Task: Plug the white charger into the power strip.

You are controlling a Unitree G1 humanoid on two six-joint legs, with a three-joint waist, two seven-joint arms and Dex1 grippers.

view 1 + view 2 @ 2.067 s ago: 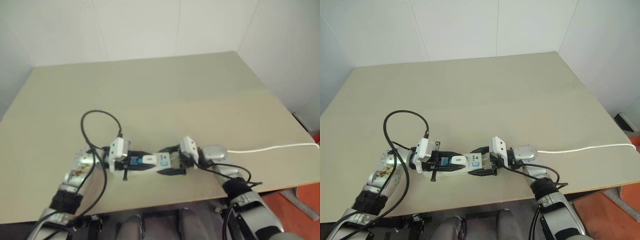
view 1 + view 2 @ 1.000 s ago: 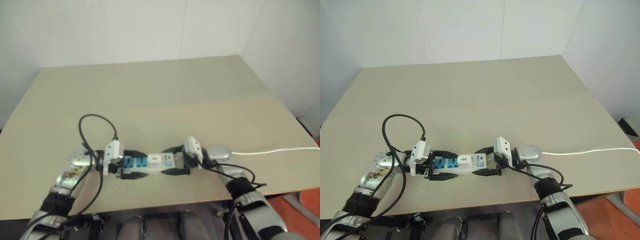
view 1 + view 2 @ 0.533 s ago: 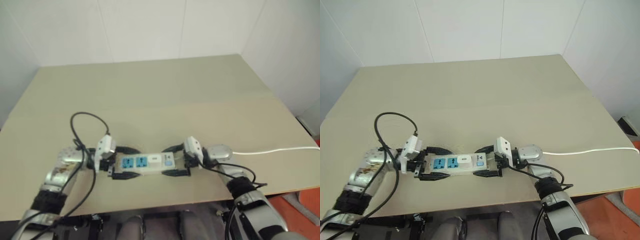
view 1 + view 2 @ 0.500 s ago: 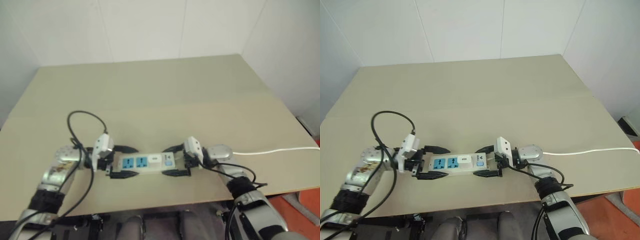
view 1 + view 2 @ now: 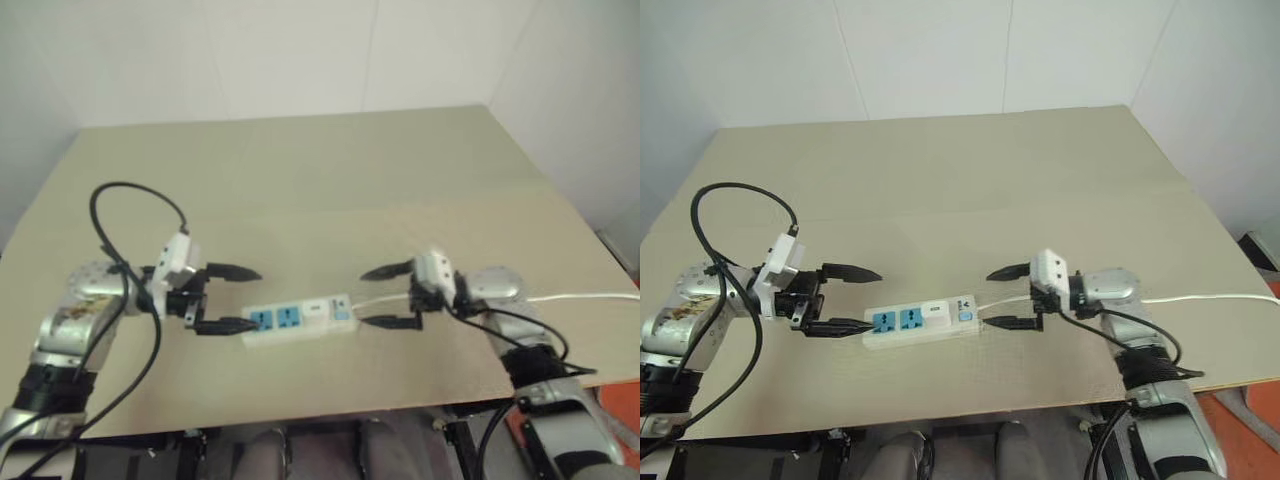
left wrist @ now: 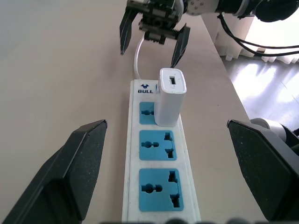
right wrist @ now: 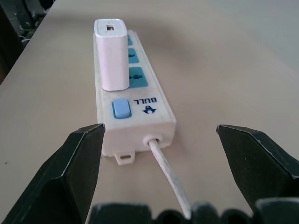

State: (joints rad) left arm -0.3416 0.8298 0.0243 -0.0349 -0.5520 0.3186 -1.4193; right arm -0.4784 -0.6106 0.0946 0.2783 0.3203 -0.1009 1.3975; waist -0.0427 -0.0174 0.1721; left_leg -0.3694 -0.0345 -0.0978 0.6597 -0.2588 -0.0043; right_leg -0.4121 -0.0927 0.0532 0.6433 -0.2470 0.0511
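White charger [image 6: 170,95], a small rounded plastic block, stands upright in the long white power strip [image 5: 920,321] socket nearest its switch; left gripper [image 5: 845,298] at nine o'clock, right gripper [image 5: 1005,297] at three, both spread wide, empty.

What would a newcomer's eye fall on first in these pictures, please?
The white charger standing upright in the power strip, in the socket nearest its switch, near the table's front edge. An open claw flanks each end without touching: left claw, right claw.

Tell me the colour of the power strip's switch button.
Light blue button, clearest in the right wrist view.
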